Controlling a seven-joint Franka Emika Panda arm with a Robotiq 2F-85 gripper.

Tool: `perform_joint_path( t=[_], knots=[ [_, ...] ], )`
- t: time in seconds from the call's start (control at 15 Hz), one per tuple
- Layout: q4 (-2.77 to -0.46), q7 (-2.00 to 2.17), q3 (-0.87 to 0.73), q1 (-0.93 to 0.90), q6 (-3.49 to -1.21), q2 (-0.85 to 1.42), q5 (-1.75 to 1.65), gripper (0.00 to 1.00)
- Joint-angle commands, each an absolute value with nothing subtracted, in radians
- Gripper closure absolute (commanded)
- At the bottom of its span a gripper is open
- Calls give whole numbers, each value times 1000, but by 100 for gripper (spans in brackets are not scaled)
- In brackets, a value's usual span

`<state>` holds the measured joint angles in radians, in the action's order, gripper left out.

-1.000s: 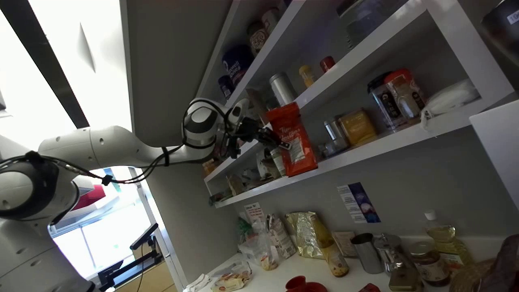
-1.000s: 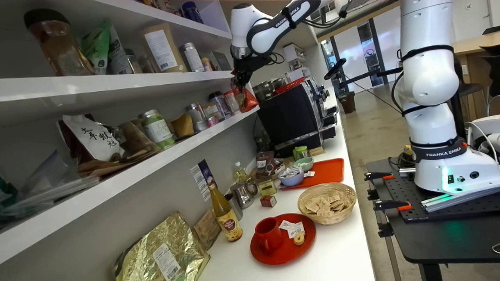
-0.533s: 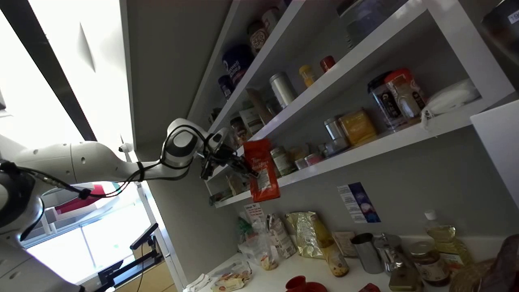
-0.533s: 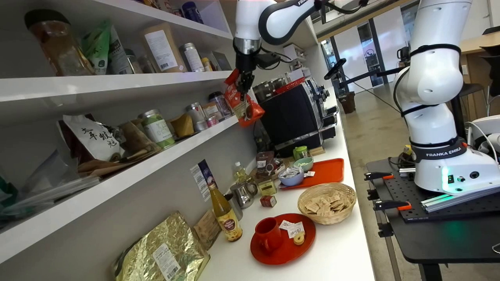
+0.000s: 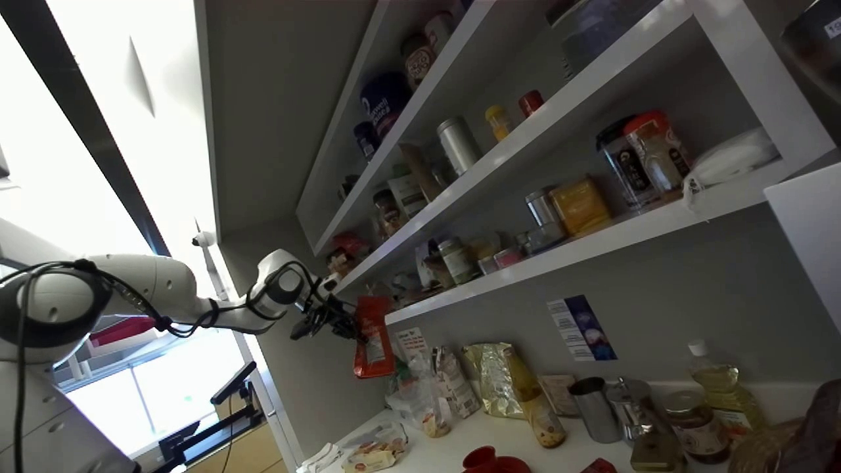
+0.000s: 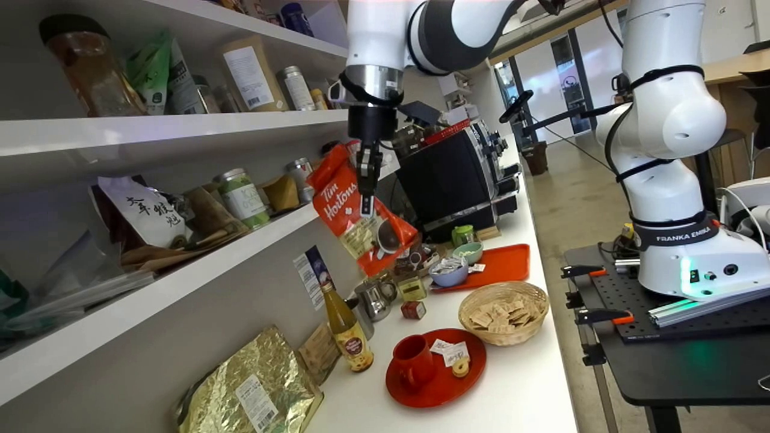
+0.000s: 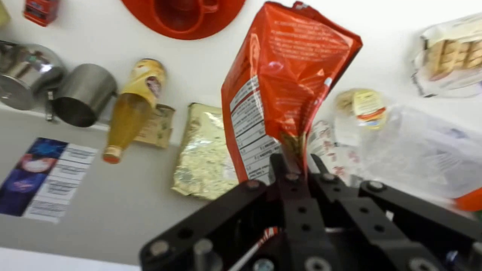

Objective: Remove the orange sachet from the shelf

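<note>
The orange sachet is a glossy red-orange pouch that shows in both exterior views and fills the upper middle of the wrist view. My gripper is shut on the sachet's side, and its fingers show pinching it in the wrist view. The sachet hangs tilted in the air, off the boards and in front of the white shelf, above the counter. The far finger is partly hidden behind the sachet.
Jars and packets stand on the shelf boards. Below, the counter holds a gold foil bag, a yellow bottle, a red plate with a mug, a wicker basket and an orange tray. A black appliance stands behind.
My gripper has carried the sachet away from the shelf front, lower and to the left in an exterior view. It stays gripped and looks larger and nearer in an exterior view.
</note>
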<state>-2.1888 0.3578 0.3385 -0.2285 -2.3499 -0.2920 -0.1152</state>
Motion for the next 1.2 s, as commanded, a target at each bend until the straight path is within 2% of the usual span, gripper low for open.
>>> perform_joint_path(
  t=[0.0,0.2,0.4,0.67,1.13],
  knots=[
    [-2153,459,449,-266,-2483,-135,-149,98],
    [-2127,633,516,-275,-2598,31,-292,98],
    [-2100,802,507,-290,-2657,179,-486,98],
    [-2040,956,419,-325,-2730,344,-697,98],
    [-1864,1005,293,-391,-2892,619,-863,98]
  ],
)
